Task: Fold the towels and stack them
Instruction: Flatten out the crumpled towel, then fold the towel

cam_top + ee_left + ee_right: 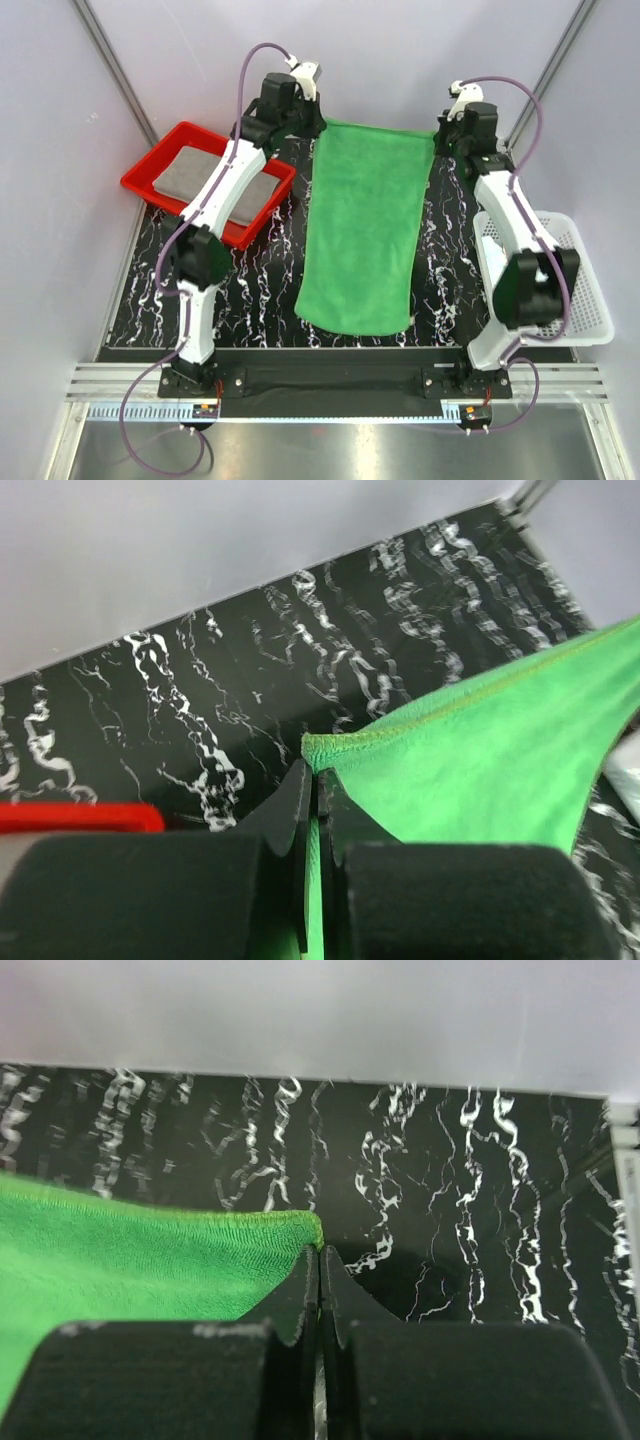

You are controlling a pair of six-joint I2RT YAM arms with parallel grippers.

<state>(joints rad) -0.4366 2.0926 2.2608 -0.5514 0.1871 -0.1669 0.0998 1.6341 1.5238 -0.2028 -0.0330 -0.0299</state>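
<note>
At far edge of table (265, 290), L gripper (318, 790) & R gripper (320, 1260) each pinch shut on a far corner of green towel (362, 230), which is held out lengthwise over mid-table. Prob swinging towel out to lay it flat before folding; next needs towel lowered and laid flat on table. Grey towel (195, 175) lies in red tray (150, 170)

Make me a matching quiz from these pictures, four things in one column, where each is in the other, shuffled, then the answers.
1 green towel
2 grey towel
3 red tray
4 white mesh basket

A in the tray
B far corners pinched by left fingers and right fingers
C right edge of the table
D left side of the table

Pairs: 1-B, 2-A, 3-D, 4-C
</note>
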